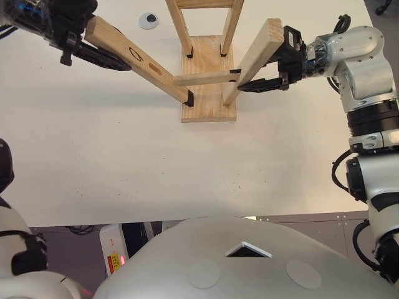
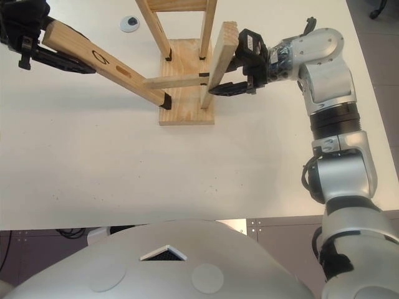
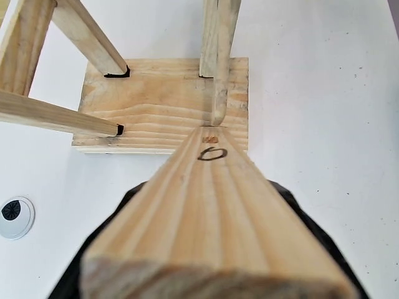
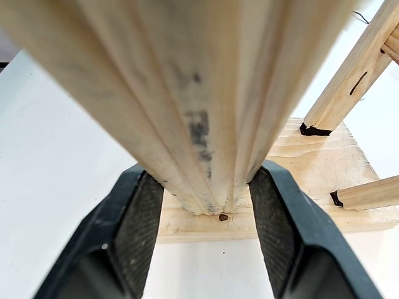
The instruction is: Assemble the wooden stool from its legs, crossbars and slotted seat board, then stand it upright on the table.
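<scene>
Pine seat board (image 1: pixel 209 112) flat on the bench (image 1: pixel 124 162) at 12 o'clock; my left hand (image 1: pixel 115 53) clamps the 10 o'clock leg (image 1: pixel 140 59), right hand (image 4: pixel 206 174) the 2 o'clock leg (image 1: pixel 265 37), both tilted, so I risk a foot skipping its slot, freeing the crossbar (image 1: pixel 202 79).

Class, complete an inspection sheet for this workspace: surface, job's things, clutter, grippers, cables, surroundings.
Surface: white table.
Job's things: seat board lies flat; two far legs stand in its slots, joined by a crossbar; left leg and right leg lean, feet at the near slots, near crossbar between them.
Clutter: small round disc on the table beyond the left leg.
Grippers: left gripper shut on left leg; right gripper shut on right leg.
Cables: black cables loop near the table's right edge.
Surroundings: box with a red light below the table's near edge.
</scene>
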Motion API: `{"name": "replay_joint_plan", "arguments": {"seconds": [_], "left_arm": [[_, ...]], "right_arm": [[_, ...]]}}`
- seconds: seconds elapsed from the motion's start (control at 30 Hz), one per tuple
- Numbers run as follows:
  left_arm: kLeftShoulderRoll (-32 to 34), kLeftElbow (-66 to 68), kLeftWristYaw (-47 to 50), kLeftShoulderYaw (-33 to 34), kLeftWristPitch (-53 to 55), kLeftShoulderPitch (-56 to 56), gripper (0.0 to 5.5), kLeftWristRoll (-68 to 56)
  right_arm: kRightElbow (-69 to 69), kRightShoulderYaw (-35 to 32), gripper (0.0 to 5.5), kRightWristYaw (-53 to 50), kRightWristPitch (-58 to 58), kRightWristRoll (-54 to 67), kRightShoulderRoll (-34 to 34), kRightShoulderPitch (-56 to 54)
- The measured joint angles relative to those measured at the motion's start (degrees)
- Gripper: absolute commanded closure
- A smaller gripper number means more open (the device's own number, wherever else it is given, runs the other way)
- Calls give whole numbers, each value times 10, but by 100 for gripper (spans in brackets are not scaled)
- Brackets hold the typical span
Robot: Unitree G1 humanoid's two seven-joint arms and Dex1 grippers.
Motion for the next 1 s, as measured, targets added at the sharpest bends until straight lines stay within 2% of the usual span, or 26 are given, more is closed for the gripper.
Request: {"name": "replay_joint_plan", "arguments": {"seconds": [0.2,0.43,0.6,0.73,0.77,1.0], "left_arm": [[-38,-16,3,-15,66,-47,349,0],[-26,-54,8,-13,74,-36,349,-4],[-10,-113,20,11,86,2,349,-4],[-40,-146,33,36,111,15,349,7],[-47,-151,36,39,116,15,349,8],[-60,-173,37,60,148,41,349,15]], "right_arm": [[-23,-4,345,-9,12,-1,1,14],[-38,-5,345,-13,19,0,2,23],[-42,-4,345,-11,26,-1,2,24],[-44,-3,345,-17,30,-2,3,28],[-47,-2,309,-19,32,-2,3,29],[-60,13,183,-15,56,-3,2,54]]}}
